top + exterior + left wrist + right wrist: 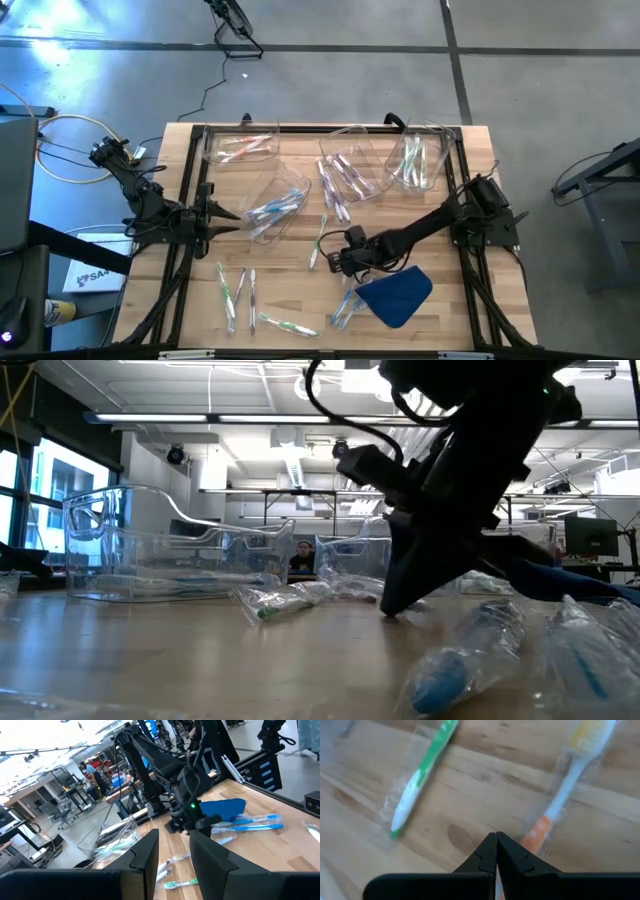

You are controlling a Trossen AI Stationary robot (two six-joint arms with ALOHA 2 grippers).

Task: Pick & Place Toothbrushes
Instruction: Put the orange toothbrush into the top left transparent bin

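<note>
- Several toothbrushes (272, 210) already lie in my bins (352, 165); others (238, 290) remain on the table (290, 270).
- My right gripper (496, 836), closed and empty, hovers between two loose brushes.
- My left gripper (172, 852) waits part-open.

We see a wooden table (290, 290) with a black frame (190, 170) round its edges. Four clear plastic bins stand on its far half: one (240, 146) at the far left, one (275, 205) tipped nearer the middle, one (352, 165) at the centre and one (420, 158) at the far right. A blue cloth (398, 295) lies crumpled on the near right part. Beyond the table, a person (299, 563) sits in the room behind, seen between the bins. A coiled cable (60, 150) lies on the floor to the left.
</note>
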